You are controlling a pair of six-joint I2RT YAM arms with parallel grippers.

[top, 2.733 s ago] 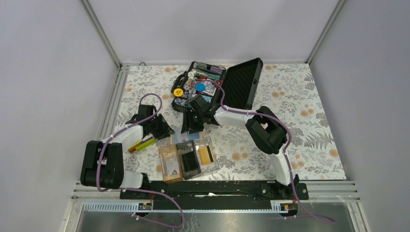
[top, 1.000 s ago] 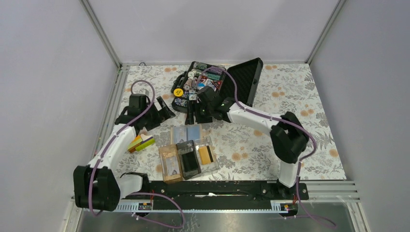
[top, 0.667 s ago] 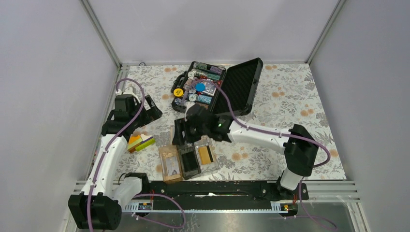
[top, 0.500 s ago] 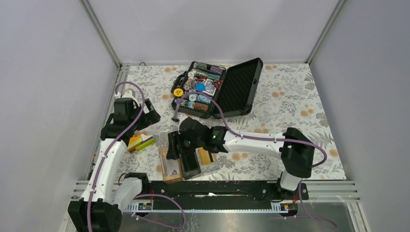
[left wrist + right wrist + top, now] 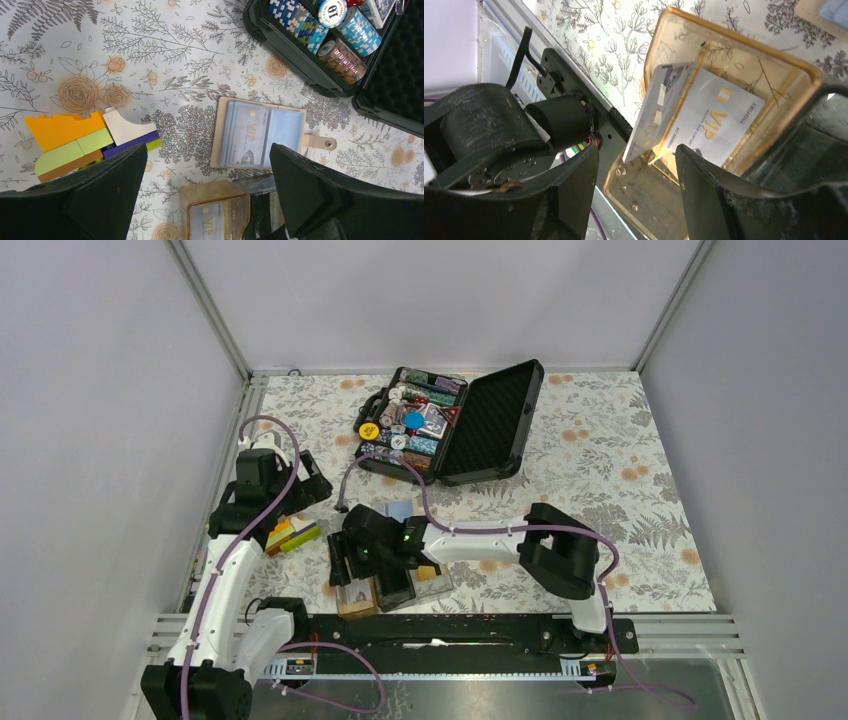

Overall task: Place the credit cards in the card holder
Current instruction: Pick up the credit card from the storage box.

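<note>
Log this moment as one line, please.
right gripper open over card holder | card tilted in brown compartment, over flat card | left gripper open, empty

Right gripper (image 5: pixel 636 155): tilted card (image 5: pixel 659 100) stands directly ahead, holder (image 5: pixel 734 50) walls close around. Left gripper (image 5: pixel 208 150): open counter (image 5: pixel 165 45) below; blocks (image 5: pixel 75 140) to one side, wallet (image 5: pixel 260 132) ahead.

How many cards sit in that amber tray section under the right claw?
2. One VIP card lies flat in the amber section; a second card tilts on edge over it. Others could hide beneath.
</note>
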